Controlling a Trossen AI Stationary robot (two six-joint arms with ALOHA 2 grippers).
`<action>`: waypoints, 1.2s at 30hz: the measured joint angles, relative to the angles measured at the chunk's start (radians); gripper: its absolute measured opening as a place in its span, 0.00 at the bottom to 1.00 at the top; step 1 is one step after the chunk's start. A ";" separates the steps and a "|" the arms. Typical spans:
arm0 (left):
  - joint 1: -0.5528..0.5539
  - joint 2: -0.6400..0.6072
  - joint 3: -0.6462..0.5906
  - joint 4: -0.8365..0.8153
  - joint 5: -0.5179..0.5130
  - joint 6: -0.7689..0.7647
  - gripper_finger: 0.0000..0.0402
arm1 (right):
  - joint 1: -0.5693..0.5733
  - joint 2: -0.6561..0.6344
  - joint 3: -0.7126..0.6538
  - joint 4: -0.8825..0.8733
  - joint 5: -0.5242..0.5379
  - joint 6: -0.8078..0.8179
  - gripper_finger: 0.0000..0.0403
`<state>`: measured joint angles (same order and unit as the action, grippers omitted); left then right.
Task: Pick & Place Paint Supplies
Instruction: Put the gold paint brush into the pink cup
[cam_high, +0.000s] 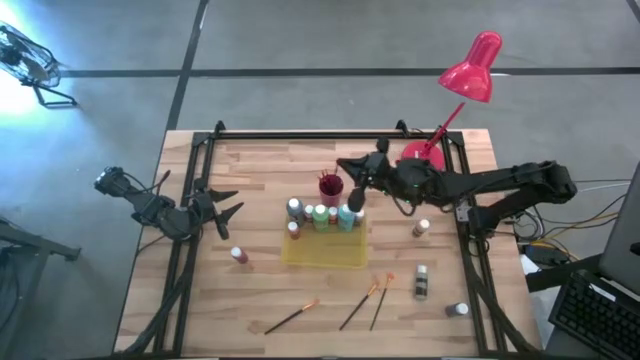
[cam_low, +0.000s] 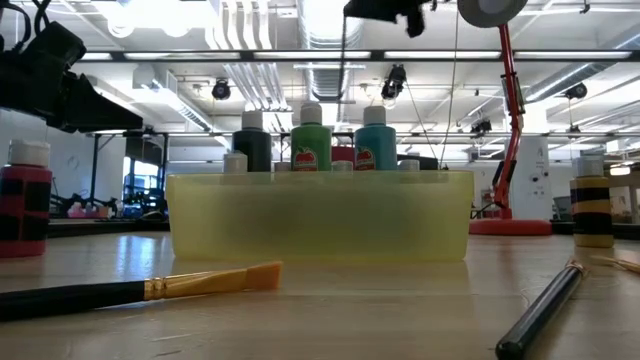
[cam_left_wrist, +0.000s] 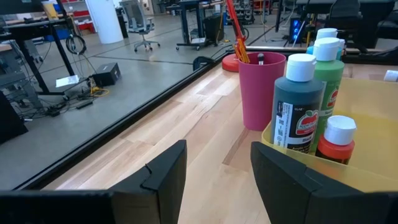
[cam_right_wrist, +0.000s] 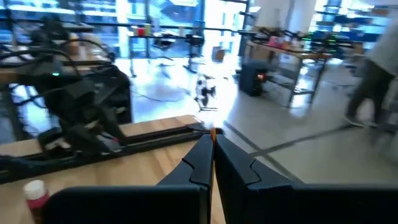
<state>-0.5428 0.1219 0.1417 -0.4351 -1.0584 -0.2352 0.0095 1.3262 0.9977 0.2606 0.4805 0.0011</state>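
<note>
My right gripper (cam_high: 349, 170) hovers over the magenta cup (cam_high: 330, 185) at the yellow tray's (cam_high: 325, 252) far edge, shut on a thin dark brush (cam_low: 343, 90). Several paint bottles (cam_high: 320, 215) stand upright in the tray along that edge. Loose bottles stand on the table: a red one (cam_high: 239, 256), a brown one (cam_high: 421, 229), a yellow-and-black one (cam_high: 422, 282) and one more (cam_high: 458, 310). Three brushes (cam_high: 290, 318) (cam_high: 358, 305) (cam_high: 380, 298) lie flat near the near edge. My left gripper (cam_high: 225, 210) is open, left of the tray, touching nothing. My right gripper pinches the brush between its two fingers just below the orange tip (cam_right_wrist: 212, 131), which pokes out above the fingertips. The fingers come in about level from the table's right, across the brush. The dark handle (cam_low: 343, 110) hangs straight down below them, lifted clear.
A red desk lamp (cam_high: 470, 68) stands on its base (cam_high: 420, 152) at the far right, close behind the right arm. The magenta cup (cam_left_wrist: 261, 90) holds more orange-tipped brushes. A black frame (cam_high: 200, 160) borders the table. Bare wood lies left of the tray.
</note>
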 joint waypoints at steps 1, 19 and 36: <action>0.000 0.000 0.000 0.000 0.000 0.000 0.46 | -0.010 0.019 0.000 0.022 -0.027 -0.002 0.02; 0.000 0.000 0.000 0.000 -0.001 0.000 0.46 | -0.081 0.191 0.000 0.058 -0.047 0.024 0.02; 0.000 0.000 0.000 0.000 -0.002 0.000 0.46 | -0.129 0.265 -0.061 0.068 -0.077 0.179 0.02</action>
<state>-0.5427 0.1219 0.1417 -0.4351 -1.0599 -0.2352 -0.1196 1.5914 0.9369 0.3283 0.4039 0.1806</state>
